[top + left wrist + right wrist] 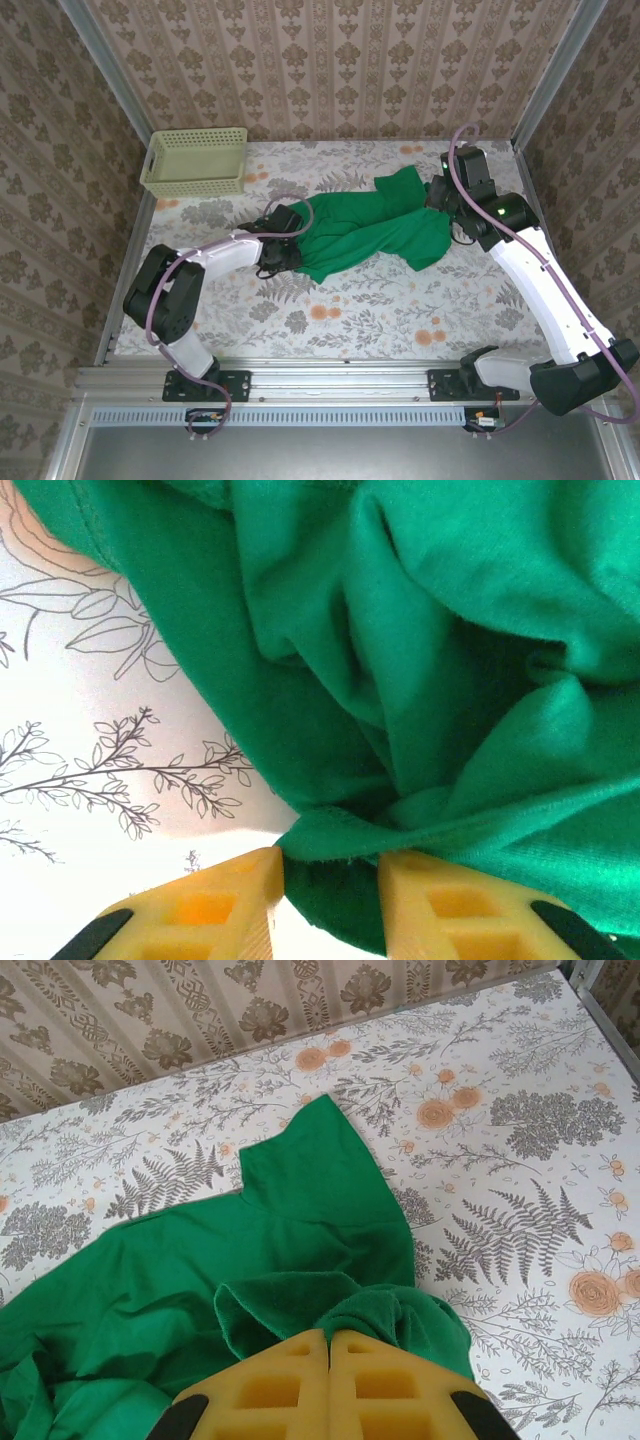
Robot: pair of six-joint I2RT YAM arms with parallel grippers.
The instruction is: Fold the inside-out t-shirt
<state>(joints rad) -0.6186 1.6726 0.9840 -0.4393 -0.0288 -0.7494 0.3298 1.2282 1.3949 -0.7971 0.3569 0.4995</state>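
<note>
The inside-out t-shirt, plain bright green and crumpled, lies on the worktop, right of centre. Close up, the left gripper stands spread around a hem fold. The right gripper is pressed together, pinching bunched cloth.

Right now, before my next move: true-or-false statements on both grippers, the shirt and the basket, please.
1. The right gripper is shut on a bunch of the t-shirt. True.
2. The t-shirt lies flat and smoothed out. False: it is bunched and creased.
3. Part of the t-shirt sits in the basket. False: the basket stands apart at the far left corner.
4. The left gripper has its jaws apart, with cloth between them. True.
</note>
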